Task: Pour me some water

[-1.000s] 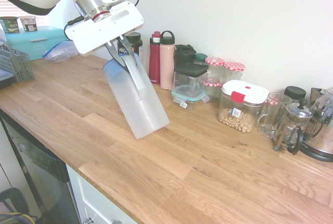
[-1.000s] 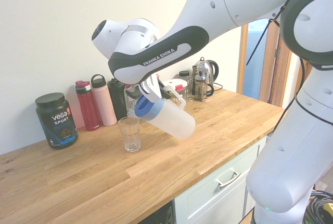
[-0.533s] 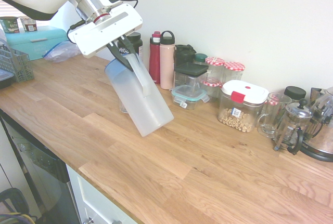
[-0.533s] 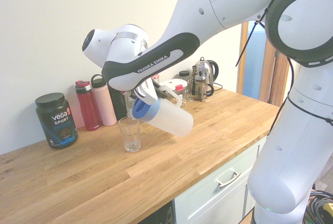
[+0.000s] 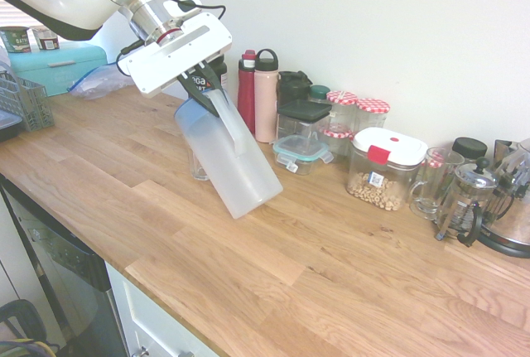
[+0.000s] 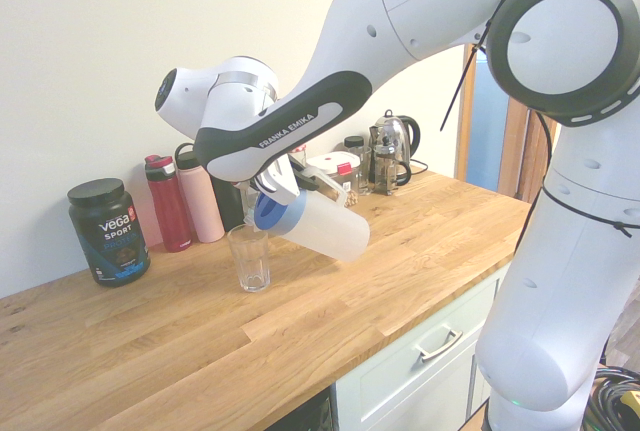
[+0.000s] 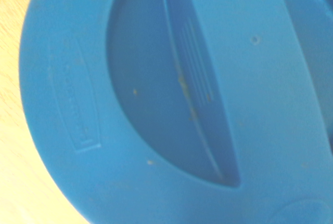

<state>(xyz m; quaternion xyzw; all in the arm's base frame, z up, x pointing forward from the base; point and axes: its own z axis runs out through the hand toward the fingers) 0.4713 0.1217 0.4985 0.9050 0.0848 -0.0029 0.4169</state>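
A tall frosted plastic jug (image 5: pixel 230 162) with a blue lid (image 6: pixel 271 214) hangs tilted above the wooden counter, lid end highest. My gripper (image 5: pixel 209 90) is shut on its white handle (image 5: pixel 228 121). The lid's edge sits just above the rim of a small clear ribbed glass tumbler (image 6: pixel 249 258), which stands upright on the counter and is mostly hidden behind the jug (image 6: pixel 325 229) in the first exterior view. I cannot make out the water through the frosted wall, and no stream shows. In the wrist view the blue lid (image 7: pixel 171 99) fills the picture.
Along the wall stand a black Vega tub (image 6: pixel 108 230), a red bottle (image 5: pixel 247 90), a pink bottle (image 5: pixel 266 96), storage containers (image 5: pixel 386 168), a glass mug (image 5: pixel 432 181), a French press (image 5: pixel 464 201) and a kettle (image 6: pixel 392 151). A dish rack (image 5: pixel 23 100) sits far left.
The arm has carried the tilted jug a little toward the tumbler, and the lid end now sits lower, just over the glass rim. The grip on the handle is unchanged.
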